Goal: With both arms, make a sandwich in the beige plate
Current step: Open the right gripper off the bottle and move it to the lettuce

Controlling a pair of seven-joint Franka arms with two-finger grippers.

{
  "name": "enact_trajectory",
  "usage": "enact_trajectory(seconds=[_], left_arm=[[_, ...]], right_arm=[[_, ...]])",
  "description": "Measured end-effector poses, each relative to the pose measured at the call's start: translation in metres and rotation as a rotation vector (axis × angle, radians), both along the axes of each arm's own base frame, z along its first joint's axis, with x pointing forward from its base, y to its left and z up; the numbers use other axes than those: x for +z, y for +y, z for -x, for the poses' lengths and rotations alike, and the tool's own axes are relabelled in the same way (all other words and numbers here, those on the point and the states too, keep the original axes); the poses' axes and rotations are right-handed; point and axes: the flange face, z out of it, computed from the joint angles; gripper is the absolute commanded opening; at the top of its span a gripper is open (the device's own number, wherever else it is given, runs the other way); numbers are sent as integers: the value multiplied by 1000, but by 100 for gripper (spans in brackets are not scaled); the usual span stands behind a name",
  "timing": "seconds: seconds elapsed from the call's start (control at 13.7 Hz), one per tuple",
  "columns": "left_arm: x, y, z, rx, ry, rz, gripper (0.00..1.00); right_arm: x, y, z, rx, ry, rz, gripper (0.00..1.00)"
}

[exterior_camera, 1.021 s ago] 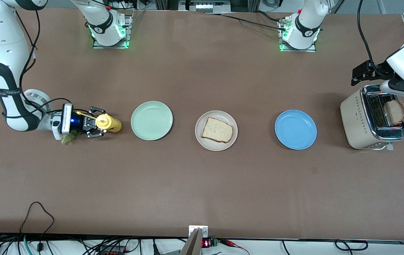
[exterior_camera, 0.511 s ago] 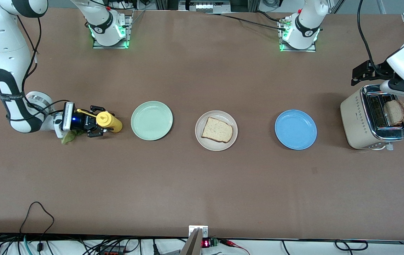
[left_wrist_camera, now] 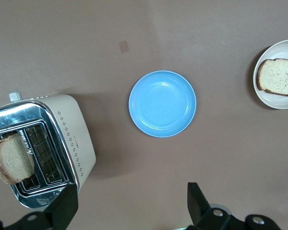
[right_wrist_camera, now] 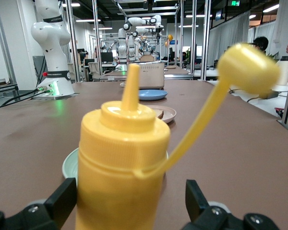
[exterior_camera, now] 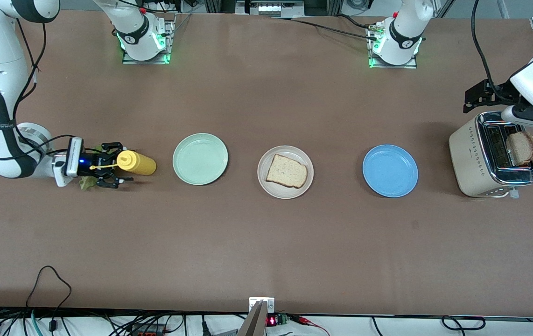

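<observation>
The beige plate (exterior_camera: 307, 179) lies mid-table with one slice of toast bread (exterior_camera: 286, 171) on it; it also shows in the left wrist view (left_wrist_camera: 278, 99). A second slice (exterior_camera: 522, 147) stands in the toaster (exterior_camera: 474, 156). A green lettuce leaf (exterior_camera: 85, 183) lies on the table under my right gripper (exterior_camera: 116, 166). That gripper is low and open, with a yellow squeeze bottle (exterior_camera: 138, 163) standing at its fingertips, close up in the right wrist view (right_wrist_camera: 122, 163). My left gripper (exterior_camera: 514, 109) hangs open and empty over the toaster.
A mint green plate (exterior_camera: 200, 158) lies between the bottle and the beige plate. A blue plate (exterior_camera: 390, 170) lies between the beige plate and the toaster. The bottle's cap (right_wrist_camera: 248, 67) hangs open on its strap.
My right gripper has drawn back toward the right arm's end of the table, off the bottle's body. The bottle's top shifted slightly the same way. The left arm has not moved.
</observation>
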Motion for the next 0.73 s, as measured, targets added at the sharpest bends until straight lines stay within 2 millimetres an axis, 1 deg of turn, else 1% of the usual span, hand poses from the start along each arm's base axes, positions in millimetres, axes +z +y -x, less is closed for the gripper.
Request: enact_trajectory(seconds=[0.22,0.44,0.58,0.73], left_arm=[[0,0,0,0,0,0,100],[0,0,0,0,0,0,100],[0,0,0,0,0,0,100],[0,0,0,0,0,0,100]], right_arm=[[-2,-32,12,-8,43,27,100],[-1,-59,20,-6,79,65,100],[4,-80,23,-11,132,115,100],[17,-102,24,-40,192,184,100]])
